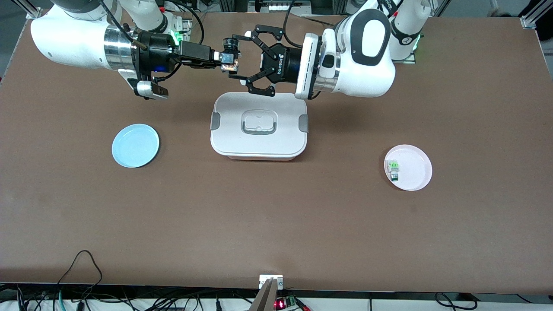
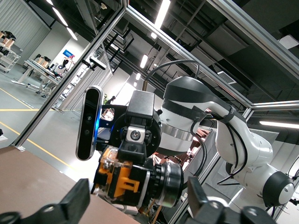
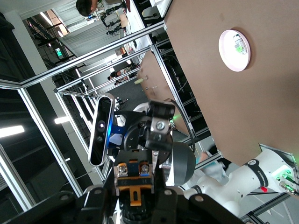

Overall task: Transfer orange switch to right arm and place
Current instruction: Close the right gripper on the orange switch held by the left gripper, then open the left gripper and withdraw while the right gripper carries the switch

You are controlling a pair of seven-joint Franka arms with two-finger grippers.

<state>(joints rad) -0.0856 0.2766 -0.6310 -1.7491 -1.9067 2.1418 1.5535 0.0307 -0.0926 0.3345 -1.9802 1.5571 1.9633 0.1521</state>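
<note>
While both arms meet in mid-air over the strip of table between the white lidded container (image 1: 259, 125) and the robots' bases, the orange switch (image 1: 230, 61) sits pinched at the tip of the right gripper (image 1: 228, 58), whose slim black fingers are closed tight on it. Facing it, the left gripper (image 1: 252, 60) stands with its claw-like jaws spread wide on either side of the switch, touching nothing that can be made out. From the left wrist view, the switch (image 2: 122, 181) shows its orange face between the blurred tips of the open fingers (image 2: 77, 203), with the right arm (image 2: 224, 135) rising past it. From the right wrist view, the part (image 3: 135, 179) is seen clamped in the right gripper's tip (orange tab toward the camera). On the table, a blue plate (image 1: 135, 145) lies toward the right arm's end, nearer the front camera than the container. A pink plate (image 1: 412, 170) lies toward the left arm's end and carries a small white-and-green part (image 1: 393, 169).
</note>
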